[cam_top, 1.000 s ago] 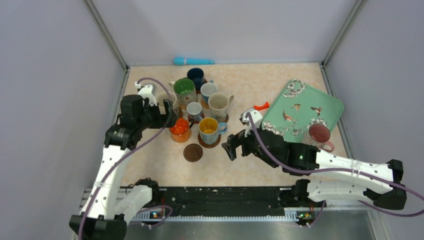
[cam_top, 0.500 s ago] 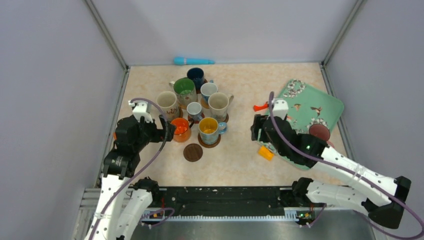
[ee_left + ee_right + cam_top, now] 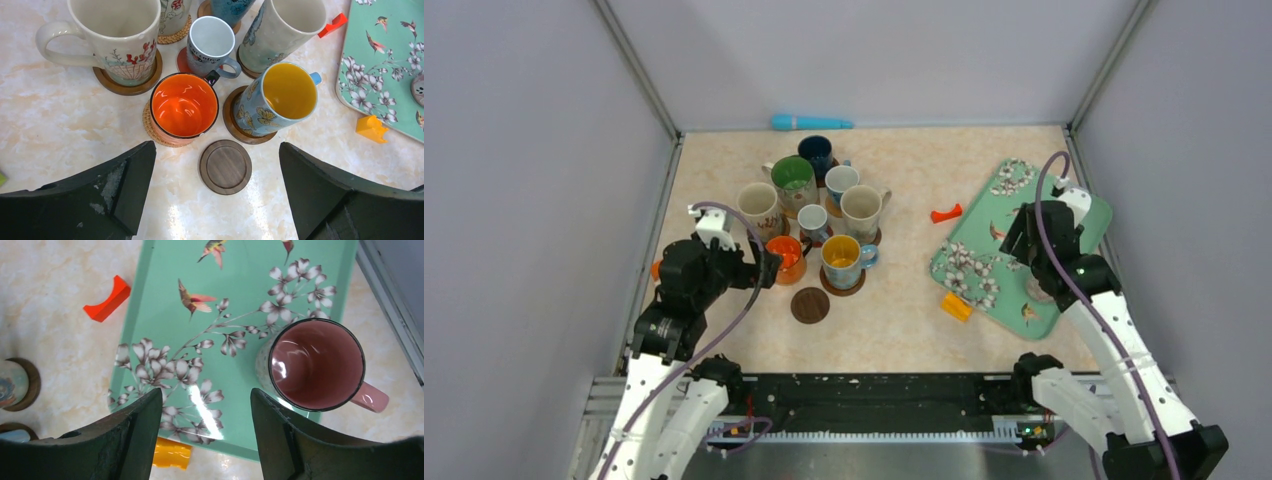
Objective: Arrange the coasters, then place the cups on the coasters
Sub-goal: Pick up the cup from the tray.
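A bare dark round coaster (image 3: 225, 166) (image 3: 810, 305) lies between the wide-open fingers of my left gripper (image 3: 217, 155) (image 3: 765, 268). Just beyond it stand an orange cup (image 3: 184, 107) on a woven coaster (image 3: 148, 129) and a light blue cup with a yellow inside (image 3: 287, 95) on a dark coaster (image 3: 235, 131). Several more cups (image 3: 794, 180) stand on coasters behind them. A pink cup (image 3: 316, 365) stands on the teal tray (image 3: 240, 290). My right gripper (image 3: 205, 395) (image 3: 1022, 240) hovers over the tray, left of that cup, open and holding nothing.
A small orange block (image 3: 170, 452) (image 3: 956, 305) lies off the tray's near edge. A red piece (image 3: 106, 297) (image 3: 945, 213) lies left of the tray. A blue stick-like object (image 3: 809, 122) rests against the back wall. Grey walls close in both sides.
My right arm swung from the table's middle to the right, over the tray, and its jaws narrowed somewhat. My left arm drew back a little from the orange cup.
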`<state>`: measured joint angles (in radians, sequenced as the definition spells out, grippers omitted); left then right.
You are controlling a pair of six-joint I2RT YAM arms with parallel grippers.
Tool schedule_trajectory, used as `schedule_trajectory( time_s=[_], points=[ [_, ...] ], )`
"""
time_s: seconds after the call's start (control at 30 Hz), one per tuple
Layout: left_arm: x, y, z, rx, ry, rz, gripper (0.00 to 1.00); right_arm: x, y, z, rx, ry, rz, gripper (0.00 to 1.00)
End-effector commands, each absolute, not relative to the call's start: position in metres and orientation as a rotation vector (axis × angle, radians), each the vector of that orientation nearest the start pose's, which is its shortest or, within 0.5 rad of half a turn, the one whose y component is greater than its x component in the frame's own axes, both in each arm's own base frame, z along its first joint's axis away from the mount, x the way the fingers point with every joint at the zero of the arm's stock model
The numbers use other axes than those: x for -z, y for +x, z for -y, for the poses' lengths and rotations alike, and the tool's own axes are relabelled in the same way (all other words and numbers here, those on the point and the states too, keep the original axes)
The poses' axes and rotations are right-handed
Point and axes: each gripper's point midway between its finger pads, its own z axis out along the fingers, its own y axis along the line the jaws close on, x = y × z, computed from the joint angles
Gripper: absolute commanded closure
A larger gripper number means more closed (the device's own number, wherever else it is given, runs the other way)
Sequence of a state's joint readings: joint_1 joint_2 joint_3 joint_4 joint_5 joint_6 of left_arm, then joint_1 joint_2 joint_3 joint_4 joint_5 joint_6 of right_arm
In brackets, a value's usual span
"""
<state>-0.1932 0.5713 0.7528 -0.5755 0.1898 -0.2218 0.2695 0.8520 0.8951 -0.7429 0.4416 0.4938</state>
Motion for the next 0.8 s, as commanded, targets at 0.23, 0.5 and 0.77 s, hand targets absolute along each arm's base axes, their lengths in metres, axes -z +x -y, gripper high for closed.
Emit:
schedule_trajectory(
  time_s=[0.23, 0.5, 0.77],
  points=[
    [-0.238, 0.230, 0.090, 0.441, 0.135, -1.923, 0.01, -0.163, 0.250, 0.036, 0.382, 0.585, -2.182, 0.36],
    [-0.236, 0.230, 0.090, 0.438, 0.135, -1.930, 0.01, -0.139, 0.254, 0.047, 0.399, 0.642, -2.210, 0.37],
    [-0.235, 0.231, 0.091, 0.441, 0.139, -1.940, 0.01, -0.127, 0.258, 0.049, 0.362, 0.640, -2.199, 0.42]
  ],
)
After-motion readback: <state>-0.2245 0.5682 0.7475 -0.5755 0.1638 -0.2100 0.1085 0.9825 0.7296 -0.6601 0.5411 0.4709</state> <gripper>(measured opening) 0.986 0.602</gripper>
